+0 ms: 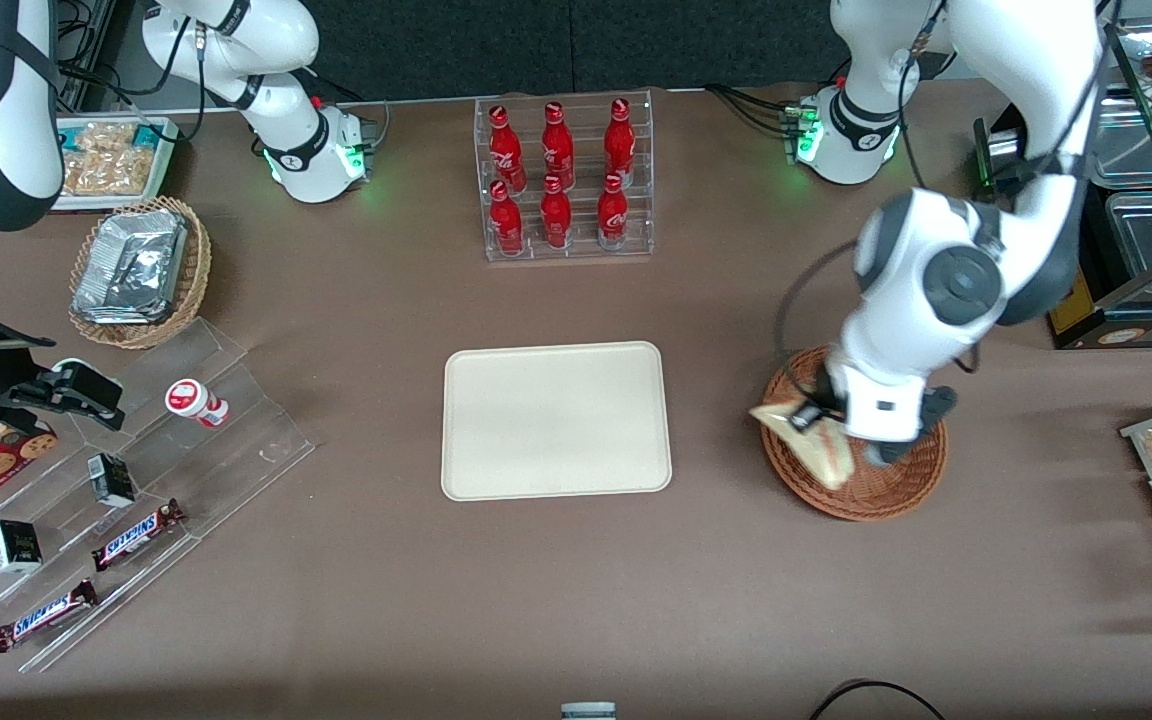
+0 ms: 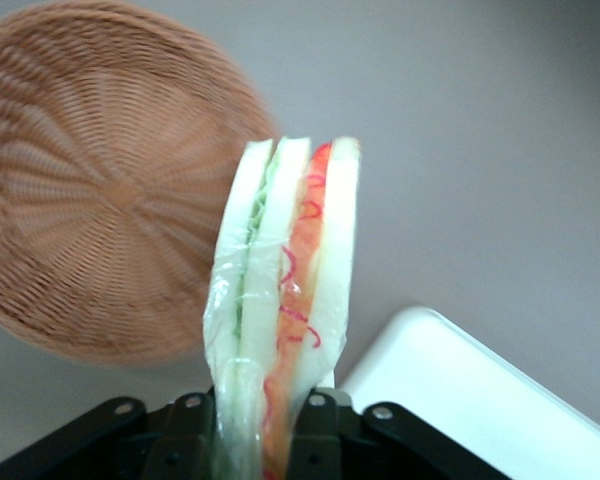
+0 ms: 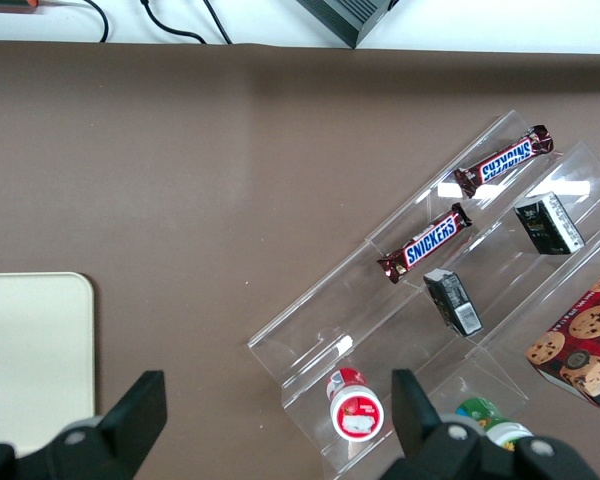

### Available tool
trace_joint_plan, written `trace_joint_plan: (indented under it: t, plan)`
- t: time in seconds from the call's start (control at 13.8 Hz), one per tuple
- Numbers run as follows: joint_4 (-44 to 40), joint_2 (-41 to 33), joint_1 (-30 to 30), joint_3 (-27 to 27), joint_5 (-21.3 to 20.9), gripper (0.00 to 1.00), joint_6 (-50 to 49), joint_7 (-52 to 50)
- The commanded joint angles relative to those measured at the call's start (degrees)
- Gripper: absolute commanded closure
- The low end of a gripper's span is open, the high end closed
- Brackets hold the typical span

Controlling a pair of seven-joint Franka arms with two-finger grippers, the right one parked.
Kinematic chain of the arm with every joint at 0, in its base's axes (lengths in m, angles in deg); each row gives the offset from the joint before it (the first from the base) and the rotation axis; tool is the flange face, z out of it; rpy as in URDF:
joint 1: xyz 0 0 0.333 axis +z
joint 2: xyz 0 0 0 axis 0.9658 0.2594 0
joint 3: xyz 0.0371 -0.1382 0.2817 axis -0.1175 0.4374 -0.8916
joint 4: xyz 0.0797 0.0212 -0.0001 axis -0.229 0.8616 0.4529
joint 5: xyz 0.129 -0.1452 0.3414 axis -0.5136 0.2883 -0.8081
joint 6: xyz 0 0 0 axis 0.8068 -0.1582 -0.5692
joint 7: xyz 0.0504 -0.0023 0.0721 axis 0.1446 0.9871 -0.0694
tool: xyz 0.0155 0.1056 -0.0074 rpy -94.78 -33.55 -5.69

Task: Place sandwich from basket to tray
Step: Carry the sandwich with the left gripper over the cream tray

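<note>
Hand [image 1: 821, 420] clamped on sandwich [image 2: 285, 300], holding it well above basket [image 1: 886, 490] at the rim edge nearest tray [image 1: 556, 420]. Tray bare, mid-bench, beside basket.

The gripper [image 2: 258, 440], matt black plastic, hangs over the basket [image 1: 886, 490] and is clamped on the sandwich [image 2: 285, 320], whose clear wrap is glossy and crinkled over soft white bread. The basket is reddish-brown woven wicker, ribbed and rough. The tray [image 1: 556, 420] is smooth cream plastic with a dull sheen. The table [image 1: 536, 600] wears a matt brown cloth. Toward the parked arm's end, the stepped racks [image 1: 136, 500] are clear, shiny acrylic, the chocolate bars [image 1: 136, 535] have glossy wrappers, and crumpled foil containers [image 1: 131, 265] sit in a paler wicker basket. The red bottles [image 1: 558, 175] look glossy.
</note>
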Motion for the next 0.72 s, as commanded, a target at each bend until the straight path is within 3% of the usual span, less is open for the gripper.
trace_joint_plan:
  t: [0.0,0.29,0.43,0.65]
  plan:
    - [-16.34,10.56,-6.65,-0.37,0.11,0.96,-5.49,-0.63]
    - [-28.4,21.46,-16.14,-0.55,-0.41,0.95,-5.16,0.42]
    - [-31.31,26.39,-20.1,-0.55,-3.21,0.95,-4.2,1.56]
    - [-32.38,32.02,-24.24,-0.9,-3.76,0.95,-0.42,1.57]
